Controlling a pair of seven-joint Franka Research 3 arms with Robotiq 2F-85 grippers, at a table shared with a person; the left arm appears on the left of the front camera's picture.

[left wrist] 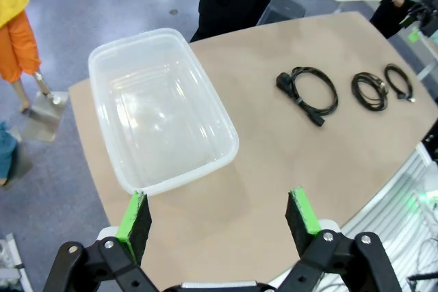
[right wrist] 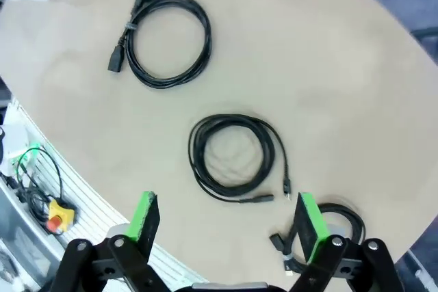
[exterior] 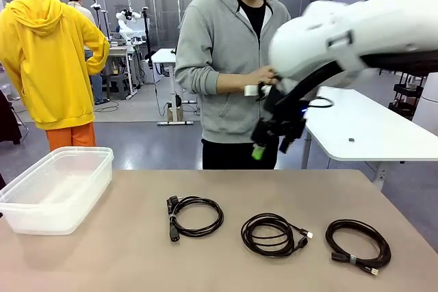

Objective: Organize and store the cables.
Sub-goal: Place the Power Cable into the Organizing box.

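Black cables (right wrist: 194,150) below right hand (right wrist: 226,204)

The tabletop (exterior: 123,258) looks matt and smooth, perhaps a tan laminate. The tub (exterior: 41,218) is translucent, glossy plastic. The cables (exterior: 250,237) have black sheathing with a faint sheen. The green pads (left wrist: 137,220) on the left hand (left wrist: 217,200) seem to be matt rubber.
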